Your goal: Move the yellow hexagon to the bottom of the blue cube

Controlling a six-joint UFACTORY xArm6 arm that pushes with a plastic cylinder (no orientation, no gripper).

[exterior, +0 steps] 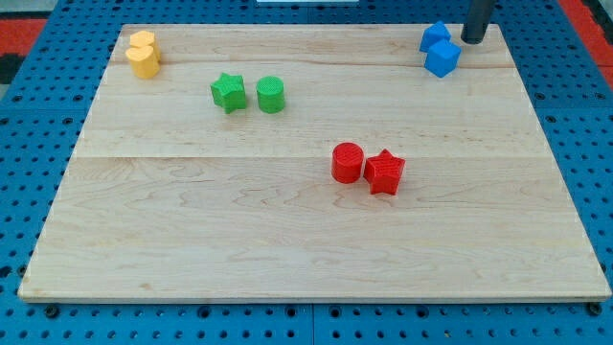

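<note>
Two yellow blocks touch at the view's top left. The upper one looks like the yellow hexagon [145,62]. The lower yellow block looks like a heart. The blue cube [442,59] sits at the top right, touching a second blue block [435,36] just above it. My tip [473,42] stands just right of the blue blocks, close to them, and far across the board from the yellow ones.
A green star [228,92] and a green cylinder [271,95] sit side by side at upper left of centre. A red cylinder [348,162] and a red star [384,172] touch near the middle. The wooden board [192,240] ends just above the blue blocks.
</note>
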